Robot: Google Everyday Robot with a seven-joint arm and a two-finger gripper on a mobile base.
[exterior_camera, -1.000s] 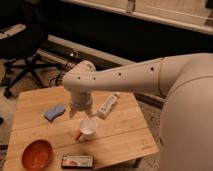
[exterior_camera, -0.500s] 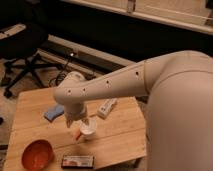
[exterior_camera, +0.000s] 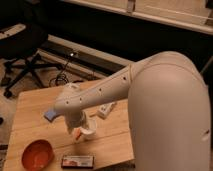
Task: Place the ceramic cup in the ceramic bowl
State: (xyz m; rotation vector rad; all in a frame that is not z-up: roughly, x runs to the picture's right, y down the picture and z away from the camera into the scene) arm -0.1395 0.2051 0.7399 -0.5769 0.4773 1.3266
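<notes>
Nearest me, a flat dark packet (exterior_camera: 77,161) lay at the front edge of the wooden desk (exterior_camera: 30,107), with the ceramic bowl (exterior_camera: 37,154) just left of it in the near-left corner. Further in, around mid-desk, was the ceramic cup (exterior_camera: 90,128), well apart from the bowl. The hand (exterior_camera: 80,131) was just above the cup; it wasn't gripping it. Behind that were a blue pad (exterior_camera: 50,115) and a white bottle (exterior_camera: 106,109), and an office chair (exterior_camera: 20,50) stood far left.
</notes>
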